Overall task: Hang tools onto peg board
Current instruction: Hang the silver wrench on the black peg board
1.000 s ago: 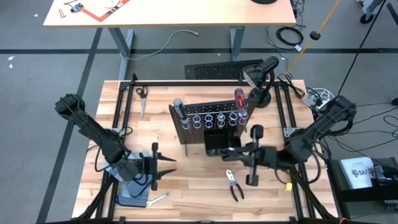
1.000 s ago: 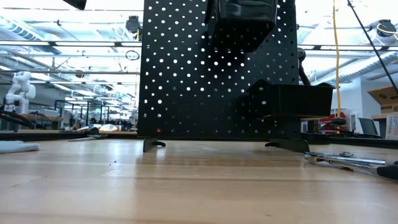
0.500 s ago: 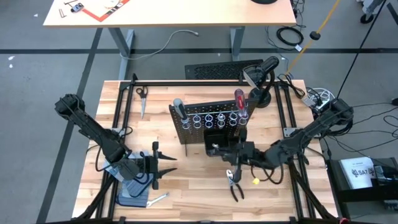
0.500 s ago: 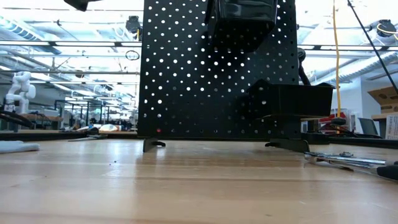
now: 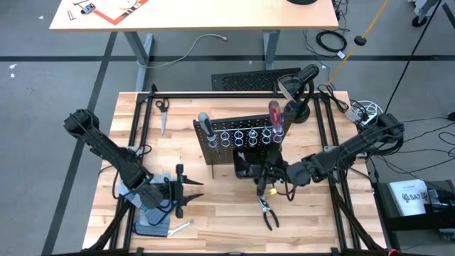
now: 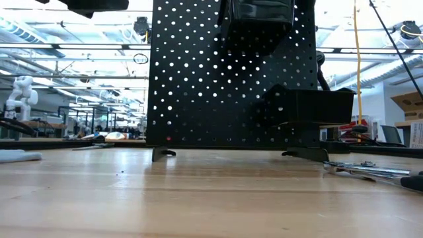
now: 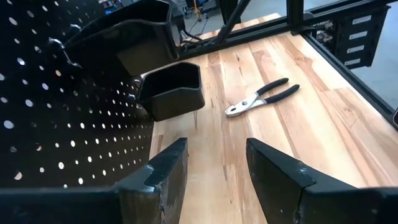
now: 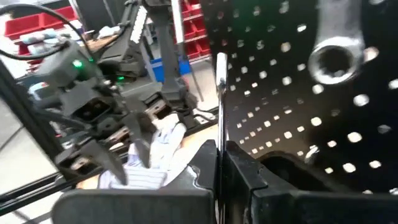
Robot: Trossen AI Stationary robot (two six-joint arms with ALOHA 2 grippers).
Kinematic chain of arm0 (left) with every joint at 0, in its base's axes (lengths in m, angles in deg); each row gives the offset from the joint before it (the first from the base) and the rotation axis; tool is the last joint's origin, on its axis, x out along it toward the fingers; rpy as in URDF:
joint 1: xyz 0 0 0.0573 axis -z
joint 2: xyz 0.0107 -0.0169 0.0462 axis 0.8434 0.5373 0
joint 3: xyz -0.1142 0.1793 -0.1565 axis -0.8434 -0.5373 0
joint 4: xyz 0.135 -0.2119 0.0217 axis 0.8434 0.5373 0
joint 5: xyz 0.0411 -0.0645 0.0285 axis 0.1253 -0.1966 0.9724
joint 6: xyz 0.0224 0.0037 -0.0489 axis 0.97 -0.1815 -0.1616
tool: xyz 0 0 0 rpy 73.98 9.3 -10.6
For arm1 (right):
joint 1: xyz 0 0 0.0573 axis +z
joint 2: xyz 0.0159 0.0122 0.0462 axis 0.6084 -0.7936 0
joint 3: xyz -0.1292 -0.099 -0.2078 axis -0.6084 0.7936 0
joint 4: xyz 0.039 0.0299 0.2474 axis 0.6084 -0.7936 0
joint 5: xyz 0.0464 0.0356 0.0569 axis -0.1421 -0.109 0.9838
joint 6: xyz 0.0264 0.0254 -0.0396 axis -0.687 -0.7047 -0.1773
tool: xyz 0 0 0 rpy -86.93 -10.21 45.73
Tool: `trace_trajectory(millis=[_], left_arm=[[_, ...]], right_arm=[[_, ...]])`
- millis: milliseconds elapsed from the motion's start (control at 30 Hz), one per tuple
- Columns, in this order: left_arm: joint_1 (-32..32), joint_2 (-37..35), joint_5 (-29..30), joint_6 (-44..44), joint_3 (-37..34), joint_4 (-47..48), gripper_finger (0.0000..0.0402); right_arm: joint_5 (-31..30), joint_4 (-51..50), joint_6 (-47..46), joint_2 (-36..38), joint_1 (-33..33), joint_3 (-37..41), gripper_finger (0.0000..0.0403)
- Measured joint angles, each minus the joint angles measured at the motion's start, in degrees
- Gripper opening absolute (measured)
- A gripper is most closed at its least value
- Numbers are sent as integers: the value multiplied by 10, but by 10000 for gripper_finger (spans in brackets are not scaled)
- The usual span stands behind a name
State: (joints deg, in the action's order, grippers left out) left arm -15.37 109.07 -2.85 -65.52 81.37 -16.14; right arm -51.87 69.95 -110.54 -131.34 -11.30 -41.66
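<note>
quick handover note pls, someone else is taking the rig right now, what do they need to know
Right gripper: jaws shut on a thin silver wrench, just in front of the peg board by its bin.
Left gripper: jaws open, empty, waiting at the table's front left.
Done: red screwdriver and grey screwdriver stand in the board's rings.
Left: hang the held wrench; pliers lie on the table in front of the board; another wrench lies by the gloves at front left.
</note>
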Motion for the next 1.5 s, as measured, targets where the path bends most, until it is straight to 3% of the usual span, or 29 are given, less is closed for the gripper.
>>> trace_trajectory(millis=[767, 1500], left_arm=[[-1, 1, 0, 1, 0, -10, 173], [-1, 1, 0, 1, 0, -10, 173]], right_arm=[[4, -69, -87, 0, -18, 1, 3], [6, -70, -88, 0, -17, 1, 4]])
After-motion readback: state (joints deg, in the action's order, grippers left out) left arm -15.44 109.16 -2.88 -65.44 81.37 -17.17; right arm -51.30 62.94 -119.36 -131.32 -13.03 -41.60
